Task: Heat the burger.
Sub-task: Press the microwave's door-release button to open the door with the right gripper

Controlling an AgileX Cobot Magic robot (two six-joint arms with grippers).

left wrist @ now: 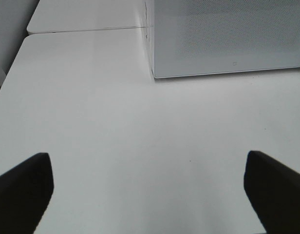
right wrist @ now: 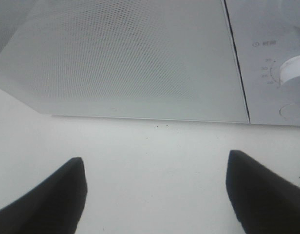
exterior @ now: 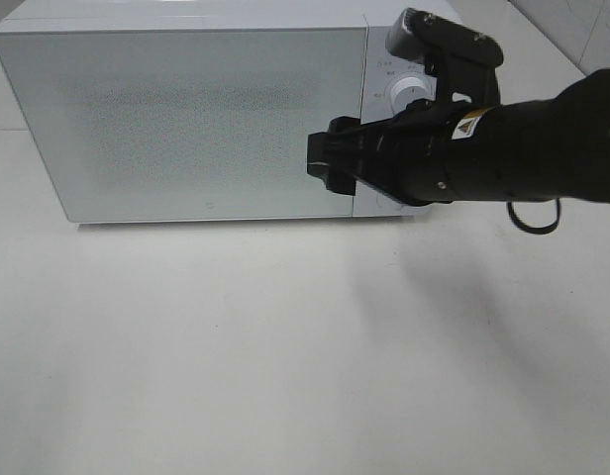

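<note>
On the white table (exterior: pixel 285 356), a white microwave (exterior: pixel 186 119) stands with its door (exterior: pixel 176 124) closed. Right gripper (right wrist: pixel 155 158) hovers before the door, jaws apart; left gripper (left wrist: pixel 147 155) gapes wide over the table. The burger shows in no view.

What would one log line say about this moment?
white box-shaped microwave: door shut | right pincer: open, empty, facing door | left pincer: open, empty | burger: unseen
</note>
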